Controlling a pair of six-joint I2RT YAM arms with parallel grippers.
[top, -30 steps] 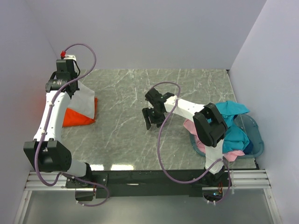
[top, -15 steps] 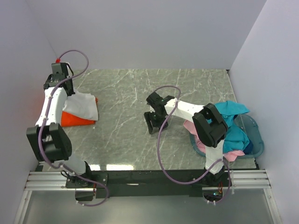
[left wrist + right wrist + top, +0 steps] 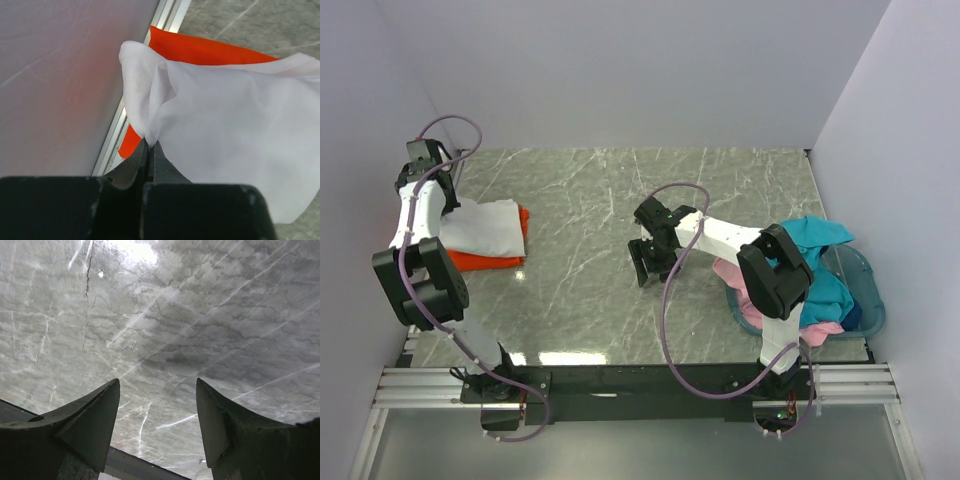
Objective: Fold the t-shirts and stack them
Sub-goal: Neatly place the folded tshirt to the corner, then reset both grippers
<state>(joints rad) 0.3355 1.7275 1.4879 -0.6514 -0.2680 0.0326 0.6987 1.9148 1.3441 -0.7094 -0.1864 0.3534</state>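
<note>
Along the far-left edge of the marble table, close against the side wall, the left gripper has its jaws pressed together on a bunched corner of a white t-shirt. In the left wrist view the cloth rises in a small puckered fold right where the two dark fingertips meet. The rest of this shirt lies spread flat over a bright orange t-shirt. From above, orange shows along the near side of the white cloth and at its far right corner, so the two shirts lie one on the other beside the wall. Near the middle of the table the right gripper hangs over bare stone, well apart from both piles of cloth. Its jaws stand wide apart, and the right wrist view shows only veined marble between the two dark fingers. At the right edge sits a translucent teal basket with a loose heap in it. A teal t-shirt is draped over the top and the far rim. A pink t-shirt spills over the left rim onto the table, partly hidden behind the right arm.
</note>
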